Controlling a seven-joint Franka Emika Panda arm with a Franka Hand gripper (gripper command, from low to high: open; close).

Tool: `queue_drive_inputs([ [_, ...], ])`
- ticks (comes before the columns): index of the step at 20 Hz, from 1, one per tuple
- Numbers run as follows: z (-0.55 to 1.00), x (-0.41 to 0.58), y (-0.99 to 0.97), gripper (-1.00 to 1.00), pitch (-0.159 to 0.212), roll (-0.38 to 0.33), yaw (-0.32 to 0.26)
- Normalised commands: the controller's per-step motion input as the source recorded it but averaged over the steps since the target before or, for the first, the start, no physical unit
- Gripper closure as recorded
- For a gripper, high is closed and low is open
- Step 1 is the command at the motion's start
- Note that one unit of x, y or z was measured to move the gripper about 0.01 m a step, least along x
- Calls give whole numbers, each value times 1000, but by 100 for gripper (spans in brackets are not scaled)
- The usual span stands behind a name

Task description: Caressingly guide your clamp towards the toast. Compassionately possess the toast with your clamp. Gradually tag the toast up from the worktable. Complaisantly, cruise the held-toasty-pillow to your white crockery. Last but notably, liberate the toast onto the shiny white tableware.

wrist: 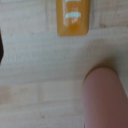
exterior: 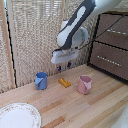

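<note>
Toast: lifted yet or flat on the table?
Flat on the worktable. The toast lies between the cups, the pincer above it, apart.

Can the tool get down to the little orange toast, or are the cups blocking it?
Probably yes. The tool hangs above the toast, which lies flat on the worktable with nothing on top. The blue cup and pink cup stand apart on either side.

The worktable (exterior: 95,107) is seen as pale wood, matt, with grain and seams. A smooth, faintly glossy orange-brown face is shown by the toast (exterior: 64,82). The plate (exterior: 20,116) looks glazed white; the cabinet (exterior: 111,45) behind the toast is dark wood.
</note>
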Motion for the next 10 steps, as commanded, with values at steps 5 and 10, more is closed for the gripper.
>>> queue_drive_inputs([
  [5, -403, 171, -253, -100, 84, -36, 51],
  [10, -302, 105, -61, -100, 100, -86, 44],
])
